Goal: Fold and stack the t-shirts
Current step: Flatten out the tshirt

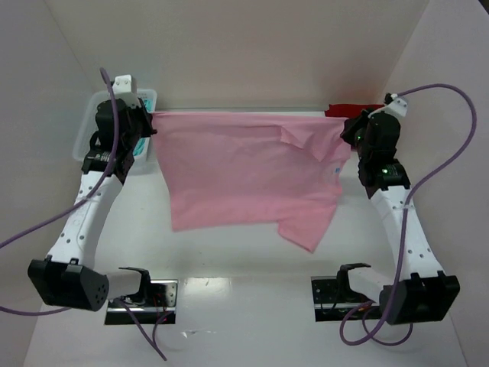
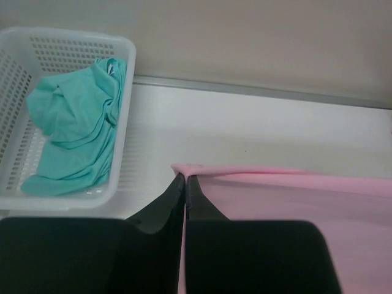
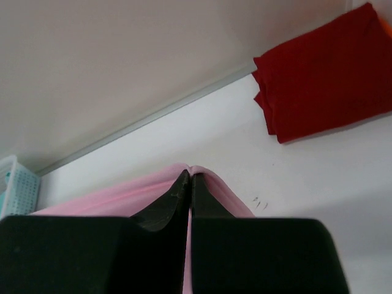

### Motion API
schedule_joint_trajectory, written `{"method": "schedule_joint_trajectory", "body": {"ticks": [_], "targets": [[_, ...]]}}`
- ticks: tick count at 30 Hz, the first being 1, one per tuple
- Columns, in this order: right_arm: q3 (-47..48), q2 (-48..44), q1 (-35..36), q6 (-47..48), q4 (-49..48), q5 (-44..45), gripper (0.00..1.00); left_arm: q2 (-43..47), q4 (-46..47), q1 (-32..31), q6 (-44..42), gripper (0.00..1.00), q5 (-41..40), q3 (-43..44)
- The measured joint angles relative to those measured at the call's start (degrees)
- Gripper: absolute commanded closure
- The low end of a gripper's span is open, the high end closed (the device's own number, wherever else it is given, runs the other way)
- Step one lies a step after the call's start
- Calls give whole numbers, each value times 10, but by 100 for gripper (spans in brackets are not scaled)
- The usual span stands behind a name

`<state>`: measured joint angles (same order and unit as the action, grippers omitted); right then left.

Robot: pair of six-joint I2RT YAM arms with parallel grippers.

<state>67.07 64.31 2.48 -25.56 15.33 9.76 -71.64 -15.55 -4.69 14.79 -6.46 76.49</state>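
Spread over the middle of the white table (image 1: 229, 264): 1 pink t-shirt (image 1: 244, 176), hem toward the left, far edge pulled taut between 2 tools. Pinched shut on that edge, 1 at each end: left tool (image 2: 185, 177) and right tool (image 3: 188, 176). Farther back, crumpled in the white mesh basket (image 2: 125, 52) at the far left, 1 teal t-shirt (image 2: 76, 128); folded at the far right by the back wall, 1 red t-shirt (image 3: 324, 73).

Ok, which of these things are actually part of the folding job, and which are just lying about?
Job:
pink t-shirt, pinched by left gripper and right gripper
red t-shirt, folded
teal t-shirt, crumpled

Lying about:
white mesh basket, holding the teal one
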Motion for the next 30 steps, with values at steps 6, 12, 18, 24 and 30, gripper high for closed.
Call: {"method": "schedule_joint_trajectory", "body": {"ticks": [6,12,18,24,30], "targets": [[-76,140,0,-28,-105,0,99,-165,86,1,10,100,-14,-28],[-94,224,0,-36,-103,-5,99,-285,82,2,21,100,-11,-21],[-32,223,0,-31,-119,-6,99,-280,110,2,21,100,-11,54],[61,174,0,-12,-125,-17,99,-206,109,2,16,100,2,83],[62,27,2,-2,-104,-23,99,-37,92,2,10,100,24,72]]}}
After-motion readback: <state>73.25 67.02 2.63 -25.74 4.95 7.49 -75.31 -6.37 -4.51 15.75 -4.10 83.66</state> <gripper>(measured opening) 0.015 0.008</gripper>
